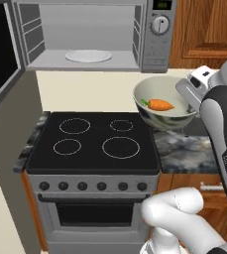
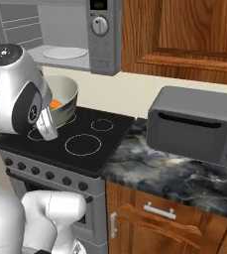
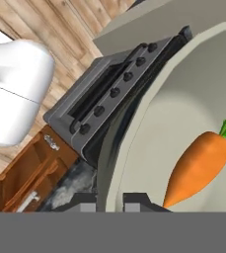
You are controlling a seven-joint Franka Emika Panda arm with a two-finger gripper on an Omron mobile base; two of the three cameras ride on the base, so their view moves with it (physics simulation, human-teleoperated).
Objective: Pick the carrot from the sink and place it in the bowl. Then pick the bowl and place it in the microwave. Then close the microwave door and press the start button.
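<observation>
The gripper [image 3: 109,200] pinches the bowl [image 1: 163,111] by its rim, seemingly tilted, so the carrot [image 1: 159,104] could roll out before reaching the microwave [image 1: 92,34].

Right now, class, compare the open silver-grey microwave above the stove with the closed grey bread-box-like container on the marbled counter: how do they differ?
The open silver-grey microwave sits high with its door swung open, showing a white turntable; the closed grey bread-box-like container rests low on the counter, shut. The microwave has a round dial; the container's front has a long handle. Both are grey boxes.
</observation>
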